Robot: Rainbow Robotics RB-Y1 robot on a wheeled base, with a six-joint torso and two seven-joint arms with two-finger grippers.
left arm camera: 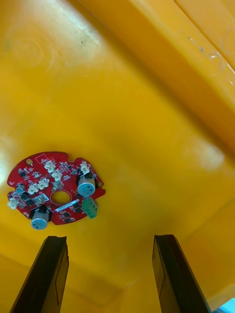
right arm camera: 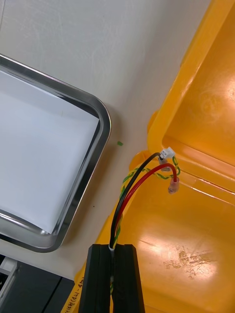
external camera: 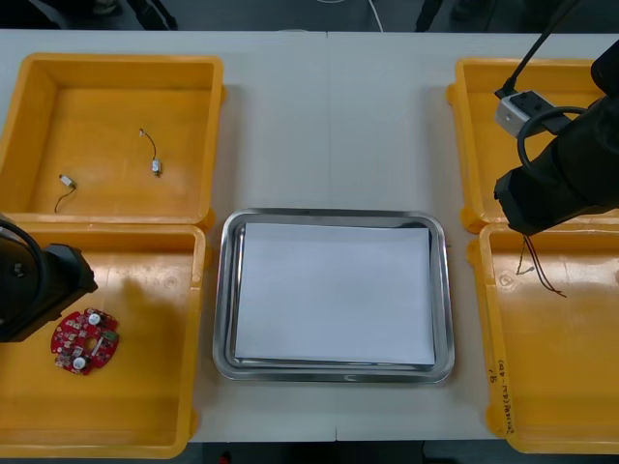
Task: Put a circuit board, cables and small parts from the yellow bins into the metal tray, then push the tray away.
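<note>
A round red circuit board (external camera: pixel 85 340) (left arm camera: pixel 54 188) lies flat in the near left yellow bin (external camera: pixel 145 406). Just above it hovers my left gripper (left arm camera: pixel 110 239), open, with the board beyond its fingertips and nearer one finger (left arm camera: pixel 51 274). My right gripper (right arm camera: pixel 115 249) is shut on a red, black and yellow cable (right arm camera: pixel 139 183). This cable (external camera: pixel 540 271) dangles over the inner edge of the near right bin (external camera: pixel 488 329). Between the bins sits the metal tray (external camera: pixel 224 290) (right arm camera: pixel 100 134), white inside and holding nothing.
Two small metal parts (external camera: pixel 155 166) (external camera: pixel 66 181) with thin wires lie in the far left bin (external camera: pixel 24 135). The far right bin (external camera: pixel 466 145) is partly covered by my right arm. Bare table runs beyond the tray.
</note>
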